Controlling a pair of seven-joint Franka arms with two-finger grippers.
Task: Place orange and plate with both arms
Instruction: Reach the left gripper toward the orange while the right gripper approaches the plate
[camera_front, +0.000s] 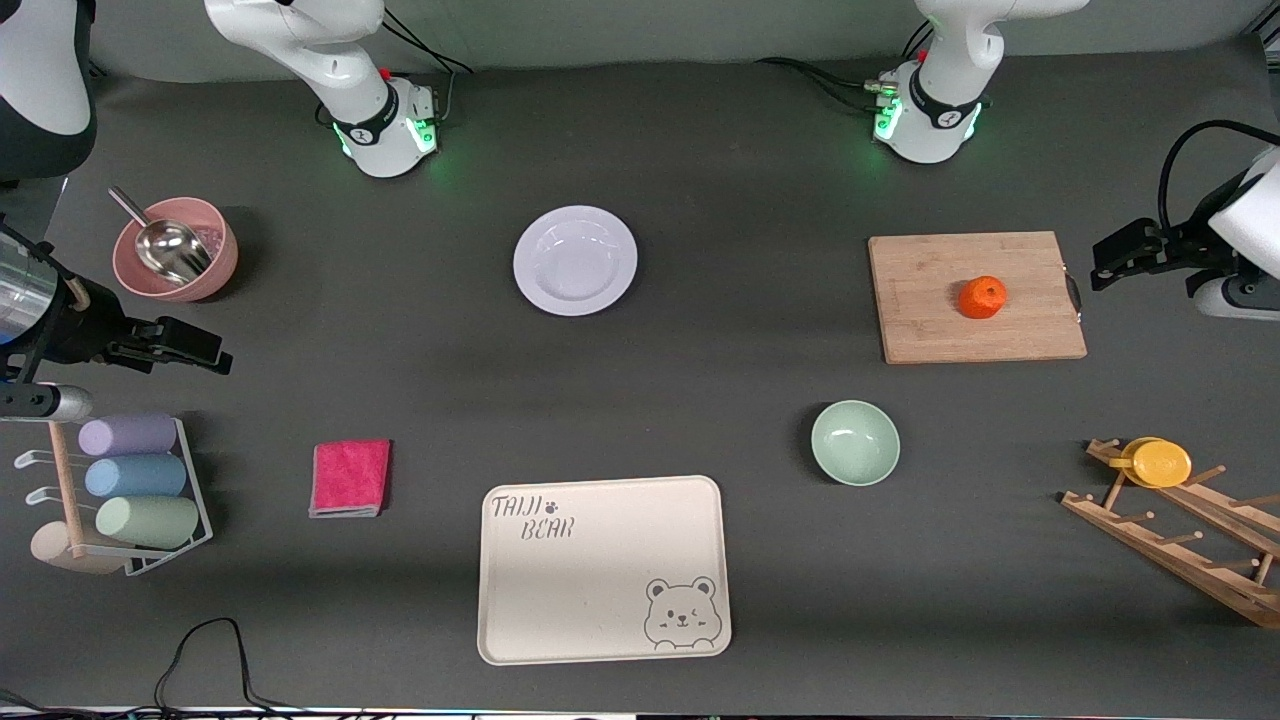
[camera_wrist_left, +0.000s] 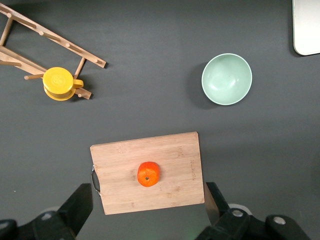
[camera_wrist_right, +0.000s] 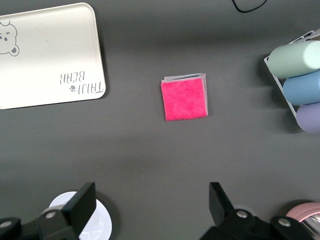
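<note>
The orange (camera_front: 983, 297) sits on a wooden cutting board (camera_front: 975, 297) toward the left arm's end of the table. The white plate (camera_front: 575, 260) lies flat on the dark table, close to its middle. My left gripper (camera_front: 1105, 262) hangs high in the air beside the board, open and empty. In the left wrist view the orange (camera_wrist_left: 148, 174) lies far below the left gripper (camera_wrist_left: 148, 205). My right gripper (camera_front: 205, 350) hangs high at the right arm's end, open and empty. The right wrist view shows the right gripper (camera_wrist_right: 151, 202) and the plate (camera_wrist_right: 100, 220) partly hidden by one finger.
A pale green bowl (camera_front: 855, 442) and a cream bear tray (camera_front: 603, 570) lie nearer the front camera. A pink cloth (camera_front: 350, 478), a wire rack of cups (camera_front: 130, 490) and a pink bowl with a scoop (camera_front: 175, 250) are at the right arm's end. A yellow cup (camera_front: 1160, 462) sits on a wooden rack.
</note>
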